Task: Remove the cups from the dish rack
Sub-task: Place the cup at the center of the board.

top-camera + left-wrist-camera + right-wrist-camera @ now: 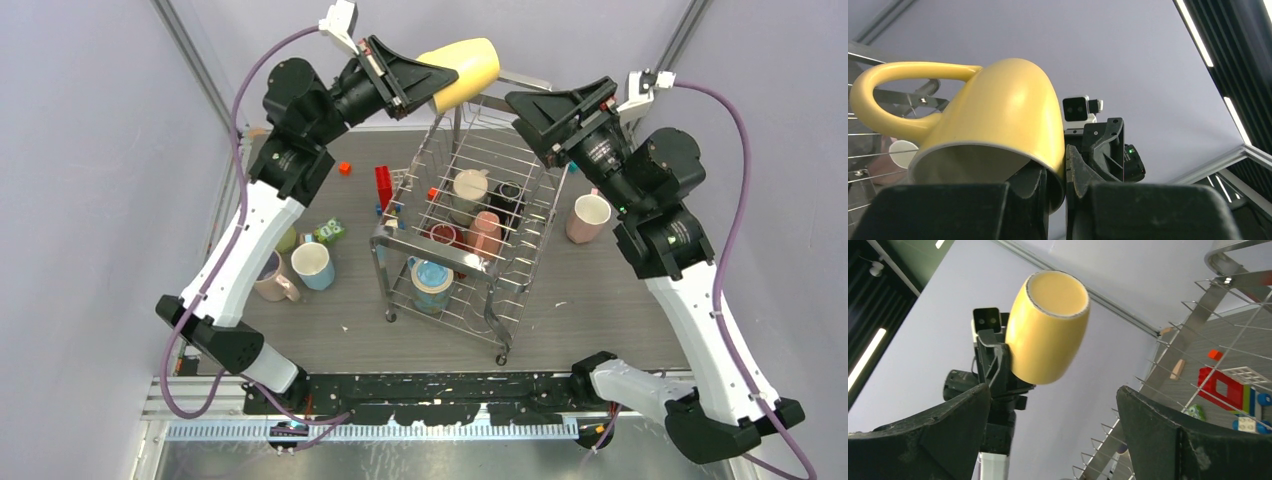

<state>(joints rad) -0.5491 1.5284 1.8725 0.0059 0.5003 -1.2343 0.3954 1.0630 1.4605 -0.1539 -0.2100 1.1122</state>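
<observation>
Above the dish rack [420, 243], my left jaws clamp the yellow mug [462, 68], right jaws gaping; red block [383, 185] and loose mugs [313, 265] dot the grey counter [600, 300], lilac walls [80, 150] around.

Grey tabletop [600, 300], and the silver steel-wire dish rack [410, 245] stands on it below and between both sets of jaws. Down to the left of the rack: a pink ceramic mug [272, 280], a light-blue ceramic mug [313, 265] and small coloured toy blocks [383, 185]. Under the right gripper [520, 108], a pale pink ceramic mug [588, 217] stands upright.

Yellow cup [465, 68]; silver dish rack [395, 241].
</observation>
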